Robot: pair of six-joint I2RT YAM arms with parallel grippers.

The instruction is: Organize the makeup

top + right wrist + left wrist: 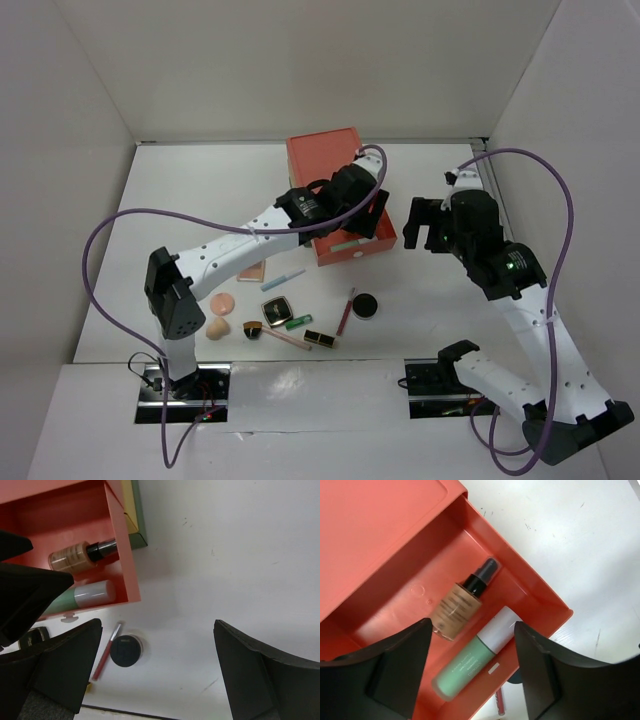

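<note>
Barely started: mint tube and what looks like a foundation bottle lie in the open orange drawer under the left gripper, fingers spread and empty, right gripper likewise, while black compact, gloss stick, puff and more sit at the drawer's 6 to 8 o'clock

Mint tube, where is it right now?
In the left wrist view, the mint tube lies inside the open orange drawer, near its front wall and next to the foundation bottle.
</note>
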